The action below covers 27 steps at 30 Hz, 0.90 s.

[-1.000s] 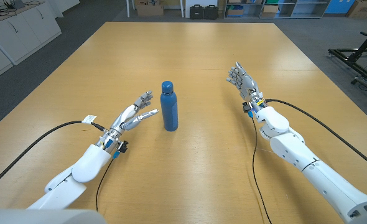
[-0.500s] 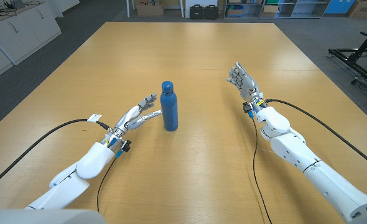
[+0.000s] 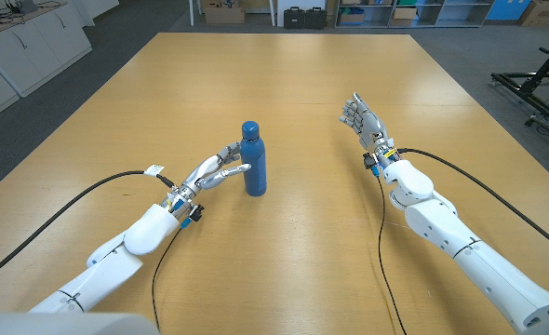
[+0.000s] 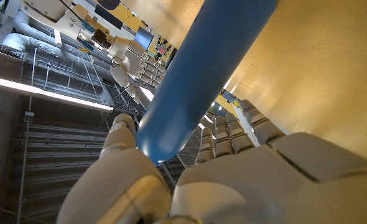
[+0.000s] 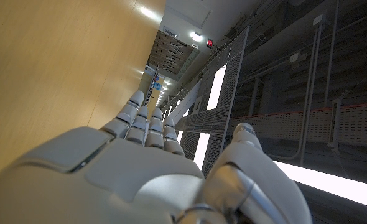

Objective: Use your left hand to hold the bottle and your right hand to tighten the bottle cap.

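The slim blue metal bottle with its rounded blue cap [image 3: 252,158] stood upright near the middle of the light wooden table [image 3: 293,84]. The left hand [image 3: 218,168] was at the bottle's side, fingers apart on either side of the body and not closed; whether they touched could not be told. The right hand [image 3: 361,118] stood well apart, holding nothing, fingers together and extended. Judgement: the grasp should close squarely around the mid-body, below the cap, without nudging the narrow base, since the bottle looked liable to tip.
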Each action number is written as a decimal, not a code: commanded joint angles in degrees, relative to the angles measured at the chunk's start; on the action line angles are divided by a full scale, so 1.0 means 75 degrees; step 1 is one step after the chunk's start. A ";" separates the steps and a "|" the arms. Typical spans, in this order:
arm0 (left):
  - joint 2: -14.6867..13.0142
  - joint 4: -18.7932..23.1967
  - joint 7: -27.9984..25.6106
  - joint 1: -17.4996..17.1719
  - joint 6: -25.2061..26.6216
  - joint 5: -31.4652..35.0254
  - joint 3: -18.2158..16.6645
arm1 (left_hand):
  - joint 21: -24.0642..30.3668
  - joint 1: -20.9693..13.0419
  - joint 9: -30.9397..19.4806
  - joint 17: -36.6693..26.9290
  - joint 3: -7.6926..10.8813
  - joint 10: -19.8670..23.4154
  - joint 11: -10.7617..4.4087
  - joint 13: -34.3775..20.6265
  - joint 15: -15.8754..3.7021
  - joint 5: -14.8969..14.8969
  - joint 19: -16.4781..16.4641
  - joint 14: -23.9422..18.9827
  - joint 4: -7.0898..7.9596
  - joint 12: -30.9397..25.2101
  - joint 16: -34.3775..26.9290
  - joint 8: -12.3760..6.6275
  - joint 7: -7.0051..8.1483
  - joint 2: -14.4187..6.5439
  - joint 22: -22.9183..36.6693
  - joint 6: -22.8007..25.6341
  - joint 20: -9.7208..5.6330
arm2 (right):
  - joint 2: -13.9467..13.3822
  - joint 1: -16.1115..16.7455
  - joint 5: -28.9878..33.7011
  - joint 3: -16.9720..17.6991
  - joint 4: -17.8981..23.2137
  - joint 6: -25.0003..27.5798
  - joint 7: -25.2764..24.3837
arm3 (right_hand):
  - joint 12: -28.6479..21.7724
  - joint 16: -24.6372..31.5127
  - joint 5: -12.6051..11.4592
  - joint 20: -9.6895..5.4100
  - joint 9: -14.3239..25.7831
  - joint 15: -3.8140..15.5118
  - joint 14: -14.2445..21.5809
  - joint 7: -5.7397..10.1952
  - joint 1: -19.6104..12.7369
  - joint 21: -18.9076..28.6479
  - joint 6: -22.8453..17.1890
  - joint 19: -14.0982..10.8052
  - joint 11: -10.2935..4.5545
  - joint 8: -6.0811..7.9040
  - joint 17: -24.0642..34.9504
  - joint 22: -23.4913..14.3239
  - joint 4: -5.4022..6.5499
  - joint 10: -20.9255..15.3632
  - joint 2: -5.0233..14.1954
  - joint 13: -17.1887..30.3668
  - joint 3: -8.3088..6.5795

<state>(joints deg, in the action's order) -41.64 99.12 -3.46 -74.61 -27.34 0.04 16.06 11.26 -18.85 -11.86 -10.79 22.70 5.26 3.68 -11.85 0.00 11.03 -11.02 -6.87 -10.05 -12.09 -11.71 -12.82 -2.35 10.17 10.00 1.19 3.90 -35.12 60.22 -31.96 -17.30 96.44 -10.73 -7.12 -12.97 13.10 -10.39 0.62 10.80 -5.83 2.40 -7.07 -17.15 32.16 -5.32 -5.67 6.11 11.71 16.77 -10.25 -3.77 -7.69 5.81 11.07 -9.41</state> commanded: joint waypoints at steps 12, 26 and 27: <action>0.0200 -0.0900 0.0815 0.1120 -0.0160 -0.0278 0.0696 | 0.0029 -0.0128 -0.0031 -0.0039 -0.0058 0.0157 -0.0030 -0.0024 -0.0103 0.0022 -0.0096 -0.0126 0.0001 -0.0070 -0.0062 -0.0111 0.0044 0.0021 0.0028 0.0204 -0.0047 | -0.0030 -0.0046 0.0048 -0.0016 0.0037 0.0076 -0.0024 | -0.0029 0.0025 -0.0035 0.0039 0.0034 -0.0043 0.0027 -0.0109 -0.0031 -0.0041 -0.0071 -0.0041 0.0040 0.0005 -0.0012 -0.0027 -0.0044 -0.0069 0.0043 0.0030 -0.0029; 0.0594 -0.1689 0.1170 0.1658 -0.0641 -0.0551 0.1000 | 0.0092 -0.0266 -0.0033 -0.0035 -0.0102 0.0362 -0.0136 -0.0024 -0.0245 0.0072 -0.0340 -0.0426 0.0005 -0.0133 -0.0149 -0.0225 0.0150 0.0006 0.0024 0.0497 -0.0059 | -0.0017 -0.0061 0.0048 -0.0023 0.0060 0.0122 -0.0056 | -0.0028 0.0022 -0.0035 0.0043 0.0035 -0.0030 0.0020 -0.0101 -0.0028 -0.0066 -0.0076 -0.0047 0.0055 0.0001 -0.0013 -0.0028 -0.0051 -0.0073 0.0048 0.0031 -0.0029; 0.0613 -0.1725 0.1201 0.1697 -0.0656 -0.0561 0.1019 | 0.0109 -0.0283 -0.0032 -0.0033 -0.0108 0.0373 -0.0143 -0.0024 -0.0258 0.0078 -0.0399 -0.0454 0.0005 -0.0134 -0.0155 -0.0236 0.0166 0.0007 0.0023 0.0530 -0.0032 | -0.0007 -0.0056 0.0032 -0.0017 0.0061 0.0119 -0.0060 | -0.0027 0.0025 -0.0034 0.0038 0.0035 -0.0041 0.0029 -0.0102 -0.0028 -0.0067 -0.0077 -0.0051 0.0052 0.0001 -0.0013 -0.0028 -0.0051 -0.0073 0.0048 0.0032 -0.0029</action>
<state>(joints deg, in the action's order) -38.82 89.84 3.53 -64.79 -30.19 -2.96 22.09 11.70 -20.01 -11.85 -10.78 22.14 7.65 2.72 -11.85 -1.74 11.26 -13.00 -9.43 -9.96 -12.74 -12.57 -14.21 -1.09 10.19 10.00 4.23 3.42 -35.31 59.80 -31.64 -17.43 96.79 -9.90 -7.31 -12.97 13.10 -10.39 0.63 10.80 -5.83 2.39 -7.39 -17.15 31.72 -5.64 -5.67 6.42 11.71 16.49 -10.25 -3.76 -8.00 5.81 11.06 -9.42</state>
